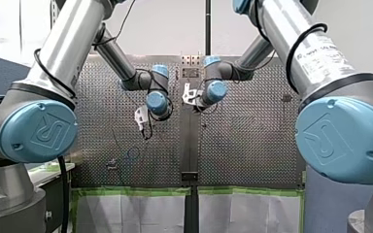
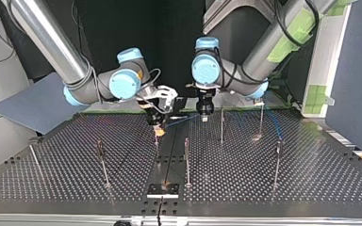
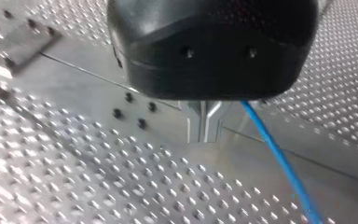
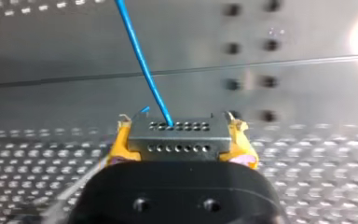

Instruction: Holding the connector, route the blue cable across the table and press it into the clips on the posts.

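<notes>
Over the perforated table, my right gripper pinches the grey connector squarely between its yellow pads, the row of pin holes facing away from the wrist. The blue cable leaves the connector's far face and, in the top view, runs as a short, nearly level span toward that view's right, reaching my left gripper, which hangs just beside it near the table's middle. That gripper's metal fingers are drawn close together, with the cable passing right alongside them. Whether they actually nip it cannot be told. Past my left gripper the cable trails on toward the top view's right. Thin posts stand around both grippers, one apparently just under the connector and another just beyond my left gripper. The cable seems to sit already in the clip on the post at the top view's right. The coming move likely turns on that span's line: it must be lowered across a post's clip, and my left gripper is nearer the nearest free post.
</notes>
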You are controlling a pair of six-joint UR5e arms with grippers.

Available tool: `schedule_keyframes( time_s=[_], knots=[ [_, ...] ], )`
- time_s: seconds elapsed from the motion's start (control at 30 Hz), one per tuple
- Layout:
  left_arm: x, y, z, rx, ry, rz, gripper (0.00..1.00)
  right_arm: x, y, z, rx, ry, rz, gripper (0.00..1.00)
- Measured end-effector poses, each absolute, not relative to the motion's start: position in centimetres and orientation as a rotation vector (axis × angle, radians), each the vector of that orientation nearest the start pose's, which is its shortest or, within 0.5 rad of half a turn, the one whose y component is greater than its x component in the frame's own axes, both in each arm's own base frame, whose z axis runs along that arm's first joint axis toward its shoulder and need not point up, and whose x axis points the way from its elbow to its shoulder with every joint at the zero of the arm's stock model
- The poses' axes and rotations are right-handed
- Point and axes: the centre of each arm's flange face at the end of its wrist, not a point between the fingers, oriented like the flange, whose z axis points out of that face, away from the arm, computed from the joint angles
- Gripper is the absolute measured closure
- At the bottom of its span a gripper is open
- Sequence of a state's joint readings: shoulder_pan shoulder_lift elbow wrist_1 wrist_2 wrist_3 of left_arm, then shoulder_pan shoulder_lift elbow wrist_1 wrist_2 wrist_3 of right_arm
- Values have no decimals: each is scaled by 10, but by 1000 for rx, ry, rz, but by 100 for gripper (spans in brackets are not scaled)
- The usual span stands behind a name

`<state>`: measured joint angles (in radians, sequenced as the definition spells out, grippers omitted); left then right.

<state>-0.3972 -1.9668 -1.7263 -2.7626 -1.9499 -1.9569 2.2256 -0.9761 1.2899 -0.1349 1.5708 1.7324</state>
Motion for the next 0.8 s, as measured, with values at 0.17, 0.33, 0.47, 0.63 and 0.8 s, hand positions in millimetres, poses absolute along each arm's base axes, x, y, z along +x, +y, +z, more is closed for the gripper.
schedule_keyframes(
  time_s=[0.17, 0.33, 0.47, 0.63, 0.8],
  knots=[
    [482, -312, 257, -254, 1701, -250, 99, 521, -461, 306, -2440, 1463, -2248, 100],
    [474, -312, 281, -248, 1674, -263, 99, 515, -454, 328, -2431, 1465, -2263, 100],
    [466, -311, 305, -246, 1644, -279, 99, 511, -449, 345, -2422, 1472, -2277, 100],
    [460, -312, 314, -238, 1645, -278, 99, 504, -445, 363, -2413, 1482, -2296, 100],
    [454, -313, 322, -223, 1647, -274, 99, 495, -439, 392, -2385, 1478, -2355, 100]
  ],
)
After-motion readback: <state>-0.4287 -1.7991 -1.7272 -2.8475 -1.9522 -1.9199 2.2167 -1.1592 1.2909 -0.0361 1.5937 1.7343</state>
